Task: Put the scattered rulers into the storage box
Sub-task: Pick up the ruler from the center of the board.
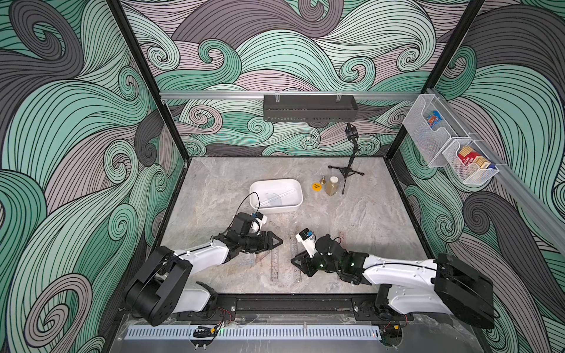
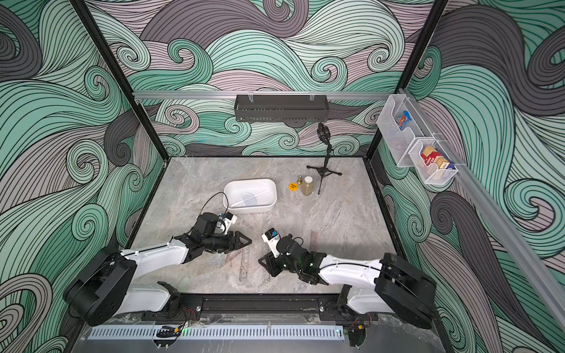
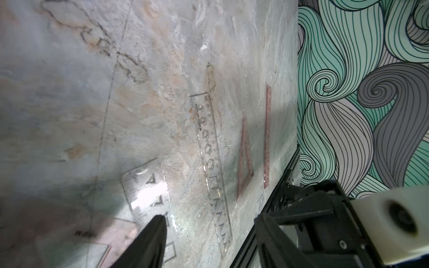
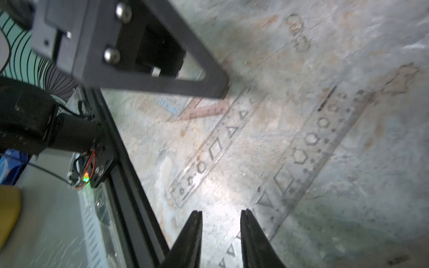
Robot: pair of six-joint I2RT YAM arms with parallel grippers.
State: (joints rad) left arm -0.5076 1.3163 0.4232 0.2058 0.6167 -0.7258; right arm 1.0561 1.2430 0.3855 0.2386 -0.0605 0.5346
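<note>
On the near tabletop (image 1: pixel 351 220), rulers (image 1: pixel 274 266) lie flat; one sits in the storage box (image 1: pixel 276 208). The right gripper (image 4: pixel 220 212) hangs with jaws slightly apart over a clear strip (image 4: pixel 299 155); the left gripper (image 1: pixel 275 241) is partly open.

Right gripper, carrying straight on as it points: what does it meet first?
The right gripper would probably meet the clear stencil ruler lying flat by its tips; depth is unclear.

Jar (image 1: pixel 332 185), yellow disc (image 1: pixel 316 186), tripod (image 1: pixel 349 170) near back; tray (image 1: pixel 308 107) on wall.
</note>
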